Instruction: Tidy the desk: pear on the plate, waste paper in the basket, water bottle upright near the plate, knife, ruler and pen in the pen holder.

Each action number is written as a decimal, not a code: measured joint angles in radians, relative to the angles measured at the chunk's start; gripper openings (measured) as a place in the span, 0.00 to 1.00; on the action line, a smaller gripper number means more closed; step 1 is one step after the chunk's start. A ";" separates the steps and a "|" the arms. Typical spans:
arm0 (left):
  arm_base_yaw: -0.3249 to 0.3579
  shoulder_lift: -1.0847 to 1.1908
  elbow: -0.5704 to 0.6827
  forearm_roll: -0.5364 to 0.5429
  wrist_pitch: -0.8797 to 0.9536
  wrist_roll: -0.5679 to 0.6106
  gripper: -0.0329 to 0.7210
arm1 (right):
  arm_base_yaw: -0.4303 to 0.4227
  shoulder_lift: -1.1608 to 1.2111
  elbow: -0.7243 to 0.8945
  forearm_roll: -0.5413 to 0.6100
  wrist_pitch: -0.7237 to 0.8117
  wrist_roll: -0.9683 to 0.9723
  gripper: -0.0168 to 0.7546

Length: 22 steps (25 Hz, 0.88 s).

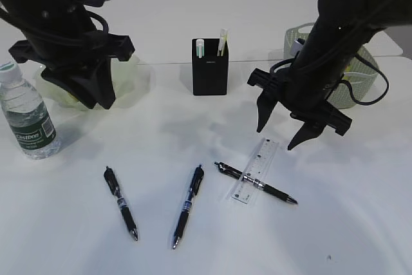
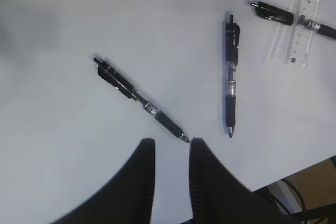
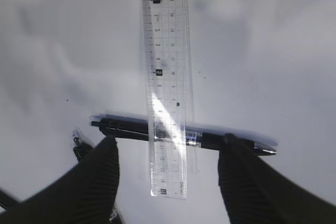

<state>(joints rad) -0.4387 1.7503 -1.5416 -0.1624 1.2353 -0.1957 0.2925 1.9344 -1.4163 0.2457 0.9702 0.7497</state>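
While the ruler [image 3: 169,90] lies flat on the worktop [image 1: 212,243] directly below my right claw [image 3: 168,182], crossing a pen [image 3: 181,136], I judge the step is picking it. This claw hangs spread wide and empty, one finger on each side of the ruler. I should descend straight and clench across its narrow width, avoiding the pen. My left claw [image 2: 170,145] is nearly closed, grasping nothing.

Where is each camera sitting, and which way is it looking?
Exterior view: in front, slanting down at the desk; both arms show.
Left wrist view: on the left arm, looking down at three pens; left end effector shows.
Right wrist view: on the right arm, looking down; right end effector straddles the ruler and a pen.
Both wrist views share that ruler.
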 joint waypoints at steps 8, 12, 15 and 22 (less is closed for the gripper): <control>0.000 0.000 0.000 0.025 0.000 0.000 0.25 | 0.000 0.026 0.000 0.014 -0.039 0.002 0.64; 0.000 0.000 0.000 0.085 0.000 0.000 0.25 | 0.000 0.027 0.000 0.027 -0.062 0.002 0.64; 0.000 0.000 0.000 0.122 0.000 0.000 0.25 | 0.000 0.027 0.000 0.033 -0.076 0.002 0.64; 0.000 -0.008 0.000 0.233 0.000 0.002 0.25 | 0.000 0.033 0.000 0.044 -0.078 0.002 0.64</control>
<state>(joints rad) -0.4387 1.7426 -1.5416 0.0708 1.2353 -0.1941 0.2925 1.9674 -1.4163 0.2901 0.8923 0.7518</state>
